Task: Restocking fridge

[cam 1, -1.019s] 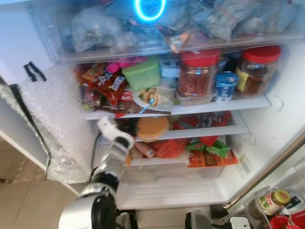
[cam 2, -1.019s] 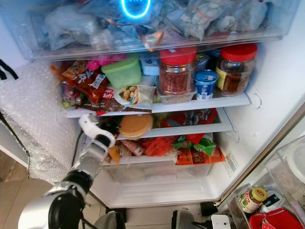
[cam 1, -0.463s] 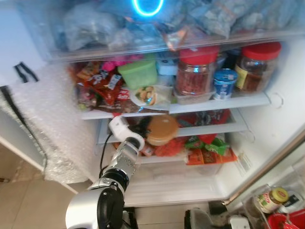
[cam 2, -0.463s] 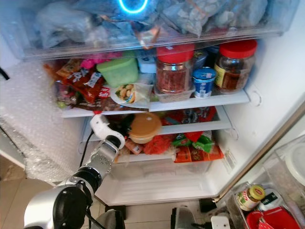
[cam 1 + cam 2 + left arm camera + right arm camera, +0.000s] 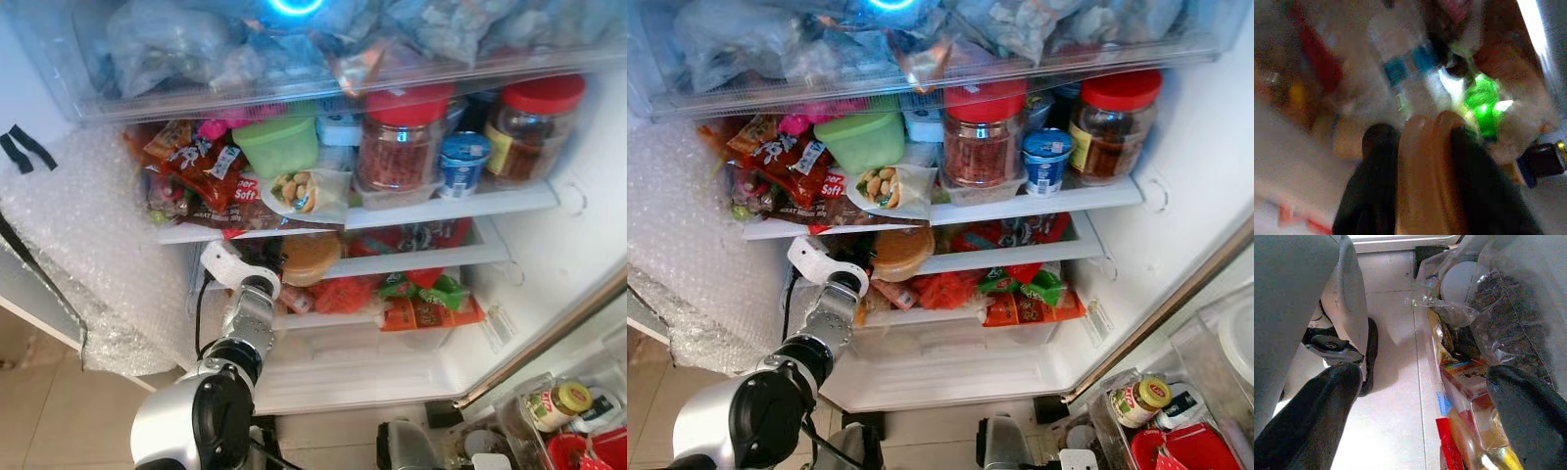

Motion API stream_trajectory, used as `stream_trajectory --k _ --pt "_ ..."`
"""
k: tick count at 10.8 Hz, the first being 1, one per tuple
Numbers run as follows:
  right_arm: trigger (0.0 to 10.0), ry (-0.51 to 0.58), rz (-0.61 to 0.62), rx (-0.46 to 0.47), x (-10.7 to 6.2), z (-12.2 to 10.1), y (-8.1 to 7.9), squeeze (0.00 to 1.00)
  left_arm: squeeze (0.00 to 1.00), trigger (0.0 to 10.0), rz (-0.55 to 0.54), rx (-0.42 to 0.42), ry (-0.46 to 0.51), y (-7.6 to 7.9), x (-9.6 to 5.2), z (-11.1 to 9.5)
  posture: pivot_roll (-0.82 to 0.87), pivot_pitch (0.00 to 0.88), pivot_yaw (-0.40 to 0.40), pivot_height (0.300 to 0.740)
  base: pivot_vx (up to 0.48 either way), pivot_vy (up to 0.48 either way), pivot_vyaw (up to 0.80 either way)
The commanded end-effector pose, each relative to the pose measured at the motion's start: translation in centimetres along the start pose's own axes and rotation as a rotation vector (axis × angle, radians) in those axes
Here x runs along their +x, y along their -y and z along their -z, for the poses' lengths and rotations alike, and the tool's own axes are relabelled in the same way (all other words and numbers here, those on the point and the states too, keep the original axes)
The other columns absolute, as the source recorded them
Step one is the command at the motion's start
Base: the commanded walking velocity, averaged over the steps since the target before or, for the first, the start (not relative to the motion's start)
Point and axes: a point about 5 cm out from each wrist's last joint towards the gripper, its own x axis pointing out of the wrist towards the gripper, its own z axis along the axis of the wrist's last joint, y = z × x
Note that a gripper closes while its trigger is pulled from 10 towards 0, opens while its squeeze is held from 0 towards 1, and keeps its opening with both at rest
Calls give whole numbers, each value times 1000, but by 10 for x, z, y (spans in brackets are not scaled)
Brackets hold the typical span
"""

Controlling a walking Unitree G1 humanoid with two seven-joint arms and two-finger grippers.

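Note:
The fridge stands open in front of me. My left arm (image 5: 245, 328) reaches up into the middle shelf (image 5: 421, 260). My left gripper (image 5: 1425, 142) is shut on a round tan container (image 5: 312, 257), whose edge sits between the black fingers (image 5: 1378, 152). The container is over the shelf's left part, tucked under the upper shelf (image 5: 460, 206) and among red and orange packets (image 5: 338, 294). My right gripper (image 5: 1422, 374) hangs low over the tiled floor, its fingers wide open with nothing between them.
On the upper shelf stand two red-lidded jars (image 5: 404, 147) (image 5: 534, 127), a yoghurt cup (image 5: 462, 162), a green tub (image 5: 279, 145) and snack packs (image 5: 196, 171). A drawer of frozen bags (image 5: 294, 49) is above. Bubble wrap (image 5: 88, 255) lies to the left, and door bins with a jar (image 5: 556, 403) at lower right.
My left gripper swung the tan container a little right, then back left and further in under the upper shelf. The view shifted slightly.

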Motion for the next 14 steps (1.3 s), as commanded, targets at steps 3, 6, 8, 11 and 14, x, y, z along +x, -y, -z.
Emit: stream_trajectory --k 3,6,8,11,14 --pt "10000 -17 -12 1 -2 8 -4 0 1000 10000 -9 -90 14 7 3 -1 -194 127 96 650 0 0 0" --pt "10000 -14 -13 -6 -1 6 -4 0 1000 10000 -10 -107 13 8 4 -2 -191 118 98 650 0 0 0" --pt "10000 -12 -13 -5 -1 6 -5 0 804 10000 25 -98 -14 10 4 1 -186 112 104 650 0 0 0" --pt "10000 -6 -17 -4 0 2 -6 0 0 10000 68 -25 22 0 1 -8 -174 97 106 650 0 0 0" --pt "10000 -1 -16 0 1 -2 -7 0 0 10000 113 19 20 -5 -3 -11 -169 82 112 650 0 0 0"
